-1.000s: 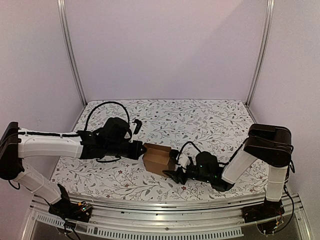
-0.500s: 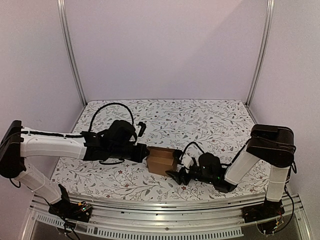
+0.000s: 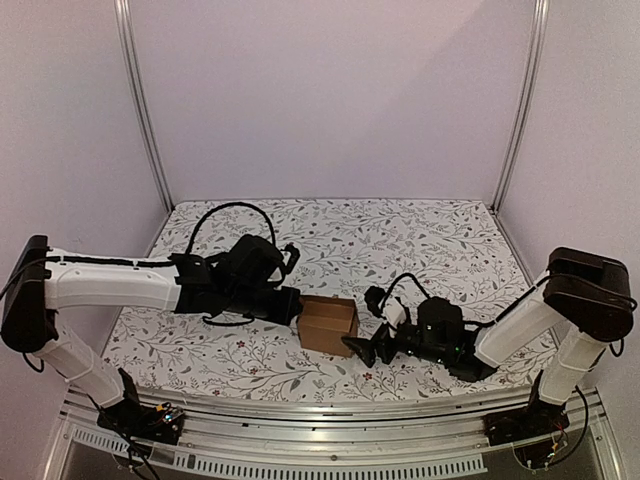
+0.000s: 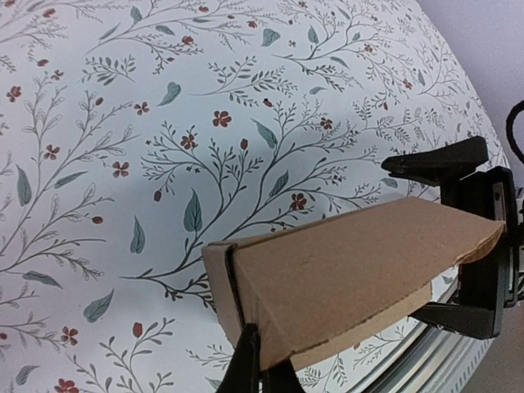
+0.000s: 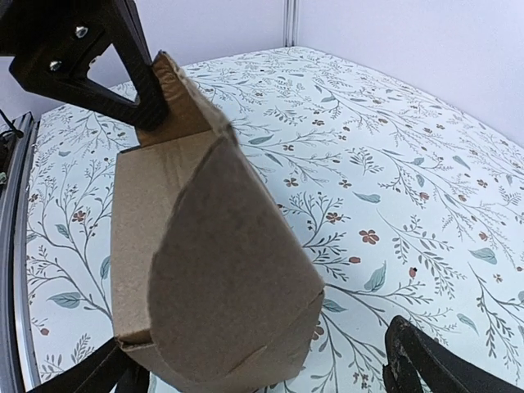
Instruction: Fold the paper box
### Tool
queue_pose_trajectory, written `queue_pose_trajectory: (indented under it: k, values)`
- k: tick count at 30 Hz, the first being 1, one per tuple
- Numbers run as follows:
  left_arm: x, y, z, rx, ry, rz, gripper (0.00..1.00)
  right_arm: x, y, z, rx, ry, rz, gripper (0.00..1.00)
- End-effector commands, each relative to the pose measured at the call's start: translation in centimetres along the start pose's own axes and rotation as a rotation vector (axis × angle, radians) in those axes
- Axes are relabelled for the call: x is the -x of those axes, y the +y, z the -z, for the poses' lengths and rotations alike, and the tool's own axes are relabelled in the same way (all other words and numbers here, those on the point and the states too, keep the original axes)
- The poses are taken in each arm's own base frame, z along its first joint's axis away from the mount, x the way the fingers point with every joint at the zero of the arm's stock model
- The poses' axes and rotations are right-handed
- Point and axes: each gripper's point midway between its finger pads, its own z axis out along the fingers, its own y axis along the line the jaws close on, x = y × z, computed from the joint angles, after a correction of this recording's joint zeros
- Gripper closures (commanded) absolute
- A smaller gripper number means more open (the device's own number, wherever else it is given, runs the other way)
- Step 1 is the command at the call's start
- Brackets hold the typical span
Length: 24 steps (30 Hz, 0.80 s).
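the bottom edge cuts off all but the tips of the left claw (image 4: 264, 364) on the paper box (image 4: 344, 278).

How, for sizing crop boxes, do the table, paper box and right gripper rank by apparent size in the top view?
1. table
2. right gripper, whose open span nearly matches the box
3. paper box.

The paper box (image 3: 327, 322) is plain brown cardboard. The table (image 3: 420, 235) is white, printed with grey-green leafy sprigs and small red flowers. The left arm (image 3: 110, 288) and right arm (image 3: 515, 325) are white with black joints. The left end effector (image 3: 296, 308) and right end effector (image 3: 362, 346) are black. The walls (image 3: 330, 100) are pale lilac.
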Motion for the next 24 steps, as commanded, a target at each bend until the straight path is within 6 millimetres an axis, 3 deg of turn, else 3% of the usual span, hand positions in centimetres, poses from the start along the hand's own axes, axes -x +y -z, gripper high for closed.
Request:
queue_pose_trajectory:
  k: [1,5,6,9,12,18,24]
  values:
    - [-6.6,2.6,-0.9,0.123,0.25,-0.024,1.0,-0.1,-0.1,2.1,0.015,0.061,-0.014,0.01]
    - [-6.2,2.3,-1.3,0.131,0.252,-0.02,1.0,1.0,-0.2,4.0,0.016,0.135,-0.063,0.01]
    - [-6.2,2.3,-1.3,0.132,0.252,-0.017,1.0,2.1,-0.4,4.5,0.004,0.141,-0.077,0.01]
    - [-6.0,2.2,-1.5,0.142,0.253,-0.01,1.0,3.5,-2.0,5.9,-0.088,0.195,-0.145,0.01]
    - [-5.7,2.0,-1.6,0.147,0.248,0.001,1.0,3.9,-2.2,7.1,-0.116,0.301,-0.22,0.01]
    - [-5.3,1.6,-2.0,0.157,0.242,0.02,1.0,5.7,-0.8,7.2,-0.055,0.337,-0.301,0.01]
    - [-5.0,0.7,-1.9,0.15,0.227,0.027,1.0,6.5,-0.5,7.1,-0.116,0.363,-0.318,0.17]
